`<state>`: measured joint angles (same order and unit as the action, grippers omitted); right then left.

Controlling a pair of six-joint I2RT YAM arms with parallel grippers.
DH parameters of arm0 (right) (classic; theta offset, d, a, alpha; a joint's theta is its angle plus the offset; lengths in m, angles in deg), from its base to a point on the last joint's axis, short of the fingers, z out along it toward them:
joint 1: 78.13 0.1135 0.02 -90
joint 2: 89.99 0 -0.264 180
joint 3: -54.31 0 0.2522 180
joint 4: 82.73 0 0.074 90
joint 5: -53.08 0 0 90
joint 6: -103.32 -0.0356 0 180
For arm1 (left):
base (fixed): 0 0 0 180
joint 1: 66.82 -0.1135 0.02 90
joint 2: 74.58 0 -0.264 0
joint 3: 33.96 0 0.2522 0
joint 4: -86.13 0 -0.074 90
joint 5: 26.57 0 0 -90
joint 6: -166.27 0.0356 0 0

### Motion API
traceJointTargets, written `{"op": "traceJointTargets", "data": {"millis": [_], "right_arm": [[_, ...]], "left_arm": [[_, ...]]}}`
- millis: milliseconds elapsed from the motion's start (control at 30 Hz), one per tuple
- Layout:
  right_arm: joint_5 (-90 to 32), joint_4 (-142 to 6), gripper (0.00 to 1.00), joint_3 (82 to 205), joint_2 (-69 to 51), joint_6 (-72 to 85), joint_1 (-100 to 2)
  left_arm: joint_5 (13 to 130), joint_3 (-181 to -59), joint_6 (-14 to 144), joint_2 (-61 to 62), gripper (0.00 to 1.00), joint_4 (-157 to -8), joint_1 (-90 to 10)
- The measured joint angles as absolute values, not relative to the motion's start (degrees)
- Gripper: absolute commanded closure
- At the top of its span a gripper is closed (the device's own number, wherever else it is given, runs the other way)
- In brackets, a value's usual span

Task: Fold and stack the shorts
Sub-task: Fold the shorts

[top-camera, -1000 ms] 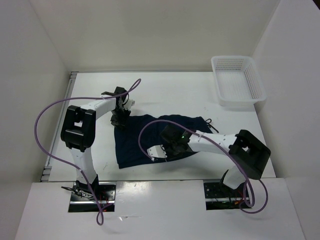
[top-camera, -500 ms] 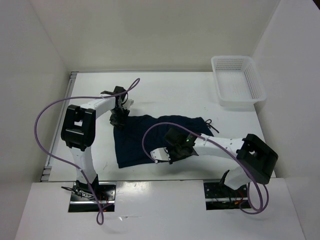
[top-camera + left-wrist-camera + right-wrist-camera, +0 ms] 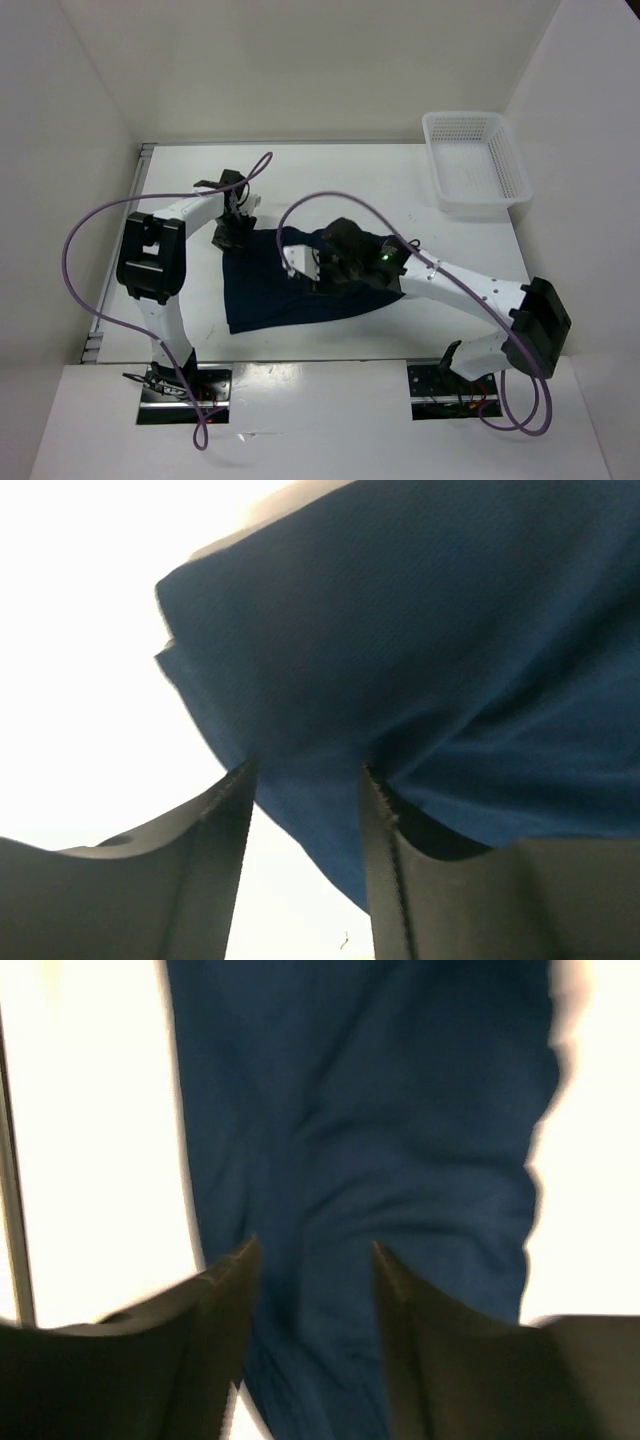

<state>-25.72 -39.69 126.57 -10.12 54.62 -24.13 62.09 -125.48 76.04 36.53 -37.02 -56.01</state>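
Observation:
The dark navy shorts [image 3: 260, 295] lie spread on the white table, left of centre. My left gripper [image 3: 232, 237] is at their far left corner. In the left wrist view its jaws [image 3: 305, 770] stand apart, with the edge of the shorts [image 3: 450, 630] reaching into the gap. My right gripper [image 3: 305, 268] hovers over the middle of the shorts, its arm stretched across them from the right. The right wrist view shows it [image 3: 312, 1245] open, with the wrinkled shorts [image 3: 380, 1110] below and nothing pinched.
A white mesh basket [image 3: 478, 206] stands at the far right corner of the table. Purple cables [image 3: 90, 230] loop above both arms. White walls close in the table on the left, back and right.
My right gripper was shut at the near edge of the shorts; it has moved back and left over their middle and opened. My left gripper's jaws have widened.

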Motion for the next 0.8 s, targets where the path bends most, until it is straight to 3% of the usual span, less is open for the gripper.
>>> {"op": "traceJointTargets", "data": {"millis": [200, 500, 633, 800], "right_arm": [[-23.47, -49.74, 0.24, 135.00, -12.41, 40.81, -32.96], [-26.46, -55.71, 0.21, 136.42, 1.05, 26.53, -62.33], [-27.47, -53.63, 0.19, 136.25, 7.17, 26.60, -65.31], [-27.69, -51.08, 0.18, 135.83, 9.29, 28.06, -67.08]], "left_arm": [[62.22, -125.37, 76.04, 31.92, 0.44, -36.73, -56.38], [62.31, -126.00, 76.06, 29.16, 0.40, -35.20, -56.95], [63.38, -124.93, 76.06, 30.58, 0.40, -34.48, -59.18], [65.89, -124.86, 76.06, 35.81, 0.33, -34.39, -61.76]]}}
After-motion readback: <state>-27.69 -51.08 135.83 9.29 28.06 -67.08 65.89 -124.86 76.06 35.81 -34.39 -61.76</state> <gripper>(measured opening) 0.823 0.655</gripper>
